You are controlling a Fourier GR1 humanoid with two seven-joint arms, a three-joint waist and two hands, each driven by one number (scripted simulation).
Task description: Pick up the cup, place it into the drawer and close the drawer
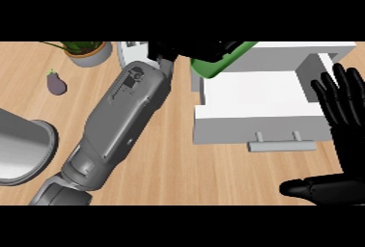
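Up near the far side of the desk [178, 159], the left robot hand [187, 49] is curling its black fingers round the green cup [214, 66] and hiding the cup's upper part. The cup is hanging tilted at the rear left corner of the white drawer [253, 91], which is standing pulled open with its bar handle [281, 144] facing the near edge; whether the cup is touching the drawer cannot be told. The grey left forearm [121, 120] is stretching diagonally across the wood from the lower left. At the right edge the right robot hand [343, 120] is resting spread, fingers straight and pointing up, just beside the drawer. A purple eggplant [55, 83] is lying well to the left, a potted plant [89, 50] is standing beyond it, and a grey round vessel [21, 149] is sitting at the left edge.
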